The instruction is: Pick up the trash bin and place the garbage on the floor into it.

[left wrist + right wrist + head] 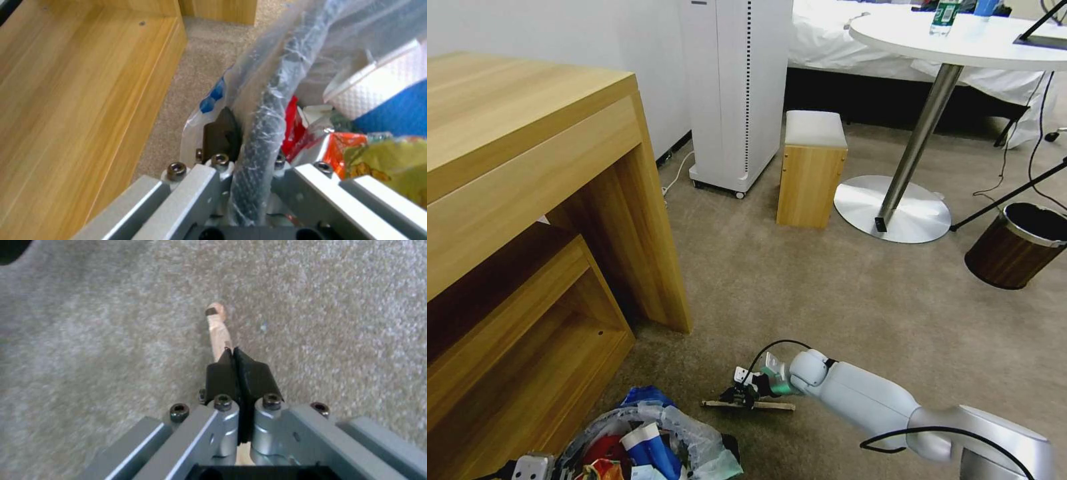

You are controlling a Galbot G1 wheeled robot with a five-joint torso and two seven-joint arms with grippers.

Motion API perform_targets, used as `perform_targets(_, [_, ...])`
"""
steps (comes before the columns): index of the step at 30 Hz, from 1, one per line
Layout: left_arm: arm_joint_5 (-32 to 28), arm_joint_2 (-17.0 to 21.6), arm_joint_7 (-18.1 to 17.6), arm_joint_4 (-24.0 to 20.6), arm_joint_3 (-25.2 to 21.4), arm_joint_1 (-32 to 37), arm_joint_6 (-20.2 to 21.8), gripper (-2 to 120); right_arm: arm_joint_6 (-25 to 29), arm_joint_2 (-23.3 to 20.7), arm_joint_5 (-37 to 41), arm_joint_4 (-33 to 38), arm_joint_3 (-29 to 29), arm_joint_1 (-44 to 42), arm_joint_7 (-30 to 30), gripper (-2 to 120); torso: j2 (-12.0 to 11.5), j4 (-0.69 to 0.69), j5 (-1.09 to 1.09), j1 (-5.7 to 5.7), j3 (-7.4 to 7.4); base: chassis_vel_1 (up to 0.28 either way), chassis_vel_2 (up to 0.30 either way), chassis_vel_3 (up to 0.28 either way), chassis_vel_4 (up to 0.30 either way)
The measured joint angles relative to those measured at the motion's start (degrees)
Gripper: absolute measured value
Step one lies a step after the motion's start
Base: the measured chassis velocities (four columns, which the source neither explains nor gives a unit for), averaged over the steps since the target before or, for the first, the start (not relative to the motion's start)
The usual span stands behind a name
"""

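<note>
While low over the beige carpet floor (pixel 840 293), right gripper (pixel 740 395) shut just over the thin wooden stick (pixel 770 405), pads together, stick lying flat against the carpet and poking out past the pads in the right wrist view (pixel 218 330). At the head view's bottom edge, beside the wooden desk (pixel 527 200), left gripper (pixel 249 156) pinched on the bag-lined rim of the trash bin (pixel 694 440). Inside, red and orange wrappers (pixel 311 140), a blue-white carton (pixel 647 447). Well apart, at far right, a brown wood-look bin (pixel 1014 250).
</note>
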Motion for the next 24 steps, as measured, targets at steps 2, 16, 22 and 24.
perform_targets(2, [-0.01,-0.07,0.35,0.00,0.17,0.03,0.03,0,-0.03,-1.12,0.34,1.01,-0.23,0.00,0.19,0,0.00,-0.01,0.00,0.00,0.00,0.000,0.000,0.000,0.000])
perform_targets(16, [1.85,-0.30,0.44,0.61,2.03,-0.54,-0.05,0,-1.39,-1.72,1.12,1.78,-0.68,1.40,1.97,0,0.00,0.01,0.01,0.00,0.00,0.000,0.000,0.000,0.000])
perform_targets(22, [1.45,0.66,0.10,2.15,3.49,-2.40,-0.20,0,-0.74,-3.05,0.90,2.20,-0.79,1.09,5.83,10,0.00,0.00,0.00,0.00,0.00,0.000,0.000,0.000,0.000])
perform_targets(24, [1.29,0.84,0.00,2.30,3.61,-2.56,-0.23,0,-0.72,-3.27,0.95,2.35,-0.79,1.04,5.89,14,0.00,0.00,0.00,0.00,0.00,0.000,0.000,0.000,0.000])
